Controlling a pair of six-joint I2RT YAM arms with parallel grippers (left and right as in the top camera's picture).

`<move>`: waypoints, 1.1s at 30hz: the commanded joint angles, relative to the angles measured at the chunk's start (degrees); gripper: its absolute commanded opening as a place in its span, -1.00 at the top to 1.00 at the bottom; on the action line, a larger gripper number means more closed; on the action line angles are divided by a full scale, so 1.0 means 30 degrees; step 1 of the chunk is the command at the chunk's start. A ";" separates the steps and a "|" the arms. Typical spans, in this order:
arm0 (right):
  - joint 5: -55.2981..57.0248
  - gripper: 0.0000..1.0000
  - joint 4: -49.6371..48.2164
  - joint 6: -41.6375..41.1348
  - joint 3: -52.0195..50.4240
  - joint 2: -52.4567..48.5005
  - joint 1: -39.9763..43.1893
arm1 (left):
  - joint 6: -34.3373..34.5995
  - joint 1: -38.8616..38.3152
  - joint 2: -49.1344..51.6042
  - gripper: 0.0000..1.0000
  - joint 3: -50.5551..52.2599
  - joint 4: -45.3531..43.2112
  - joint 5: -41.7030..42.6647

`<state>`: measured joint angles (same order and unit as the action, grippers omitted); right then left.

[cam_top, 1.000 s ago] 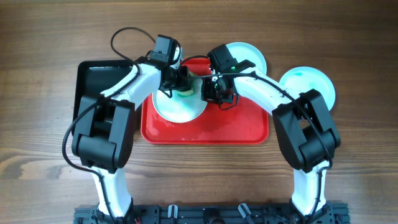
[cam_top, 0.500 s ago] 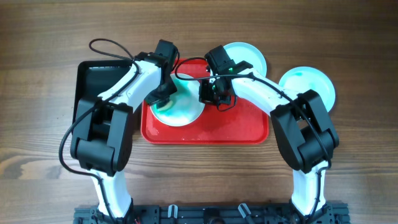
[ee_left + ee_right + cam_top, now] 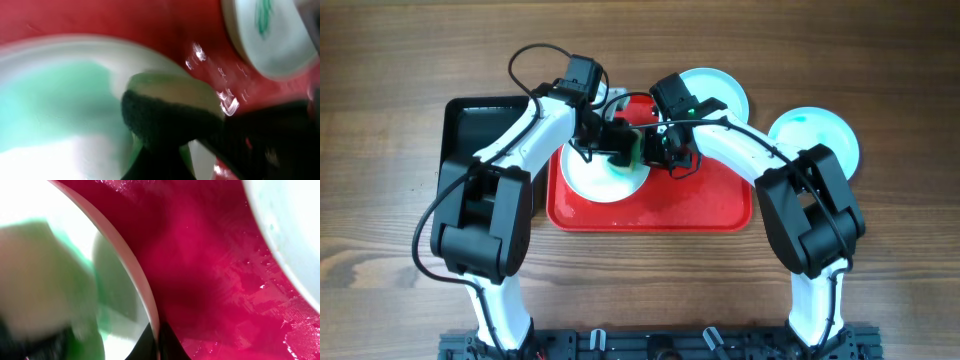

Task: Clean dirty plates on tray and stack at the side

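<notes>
The desk (image 3: 400,60) carries the red tray (image 3: 710,210). The smeared plate (image 3: 590,180) lies in its left half, directly under my left tool (image 3: 620,147), which pinches the green sponge (image 3: 624,153) down on the plate's right side, so the pale green film left to wipe spreads leftward from the sponge. My right tool (image 3: 663,150), just beside on the right, looks clamped on that plate's rim to steady it. A second plate (image 3: 720,90) overhangs the tray's far right corner, a third plate (image 3: 810,125) sits right on the desk, and the black tray (image 3: 470,125) lies left, none in the wiping path.
</notes>
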<state>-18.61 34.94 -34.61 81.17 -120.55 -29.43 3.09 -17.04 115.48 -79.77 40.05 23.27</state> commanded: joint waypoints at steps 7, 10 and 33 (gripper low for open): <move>0.0087 0.91 0.0022 0.0044 0.0066 -0.0372 0.0124 | 0.6717 0.0736 -0.0714 0.92 -0.1494 0.2069 -1.1387; -0.0350 0.91 -0.0044 0.0430 0.0073 -0.0364 0.0124 | 0.6688 0.1690 -0.1428 0.92 -0.3759 0.5858 -1.0557; 2.6498 0.91 0.5085 0.3038 -0.0022 0.7111 -0.7402 | 0.6564 0.6827 -0.3563 0.92 -0.4561 0.8517 -0.8539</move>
<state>40.95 49.60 -27.11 81.03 -99.29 -47.51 21.82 3.40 104.68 -94.78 65.78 -3.09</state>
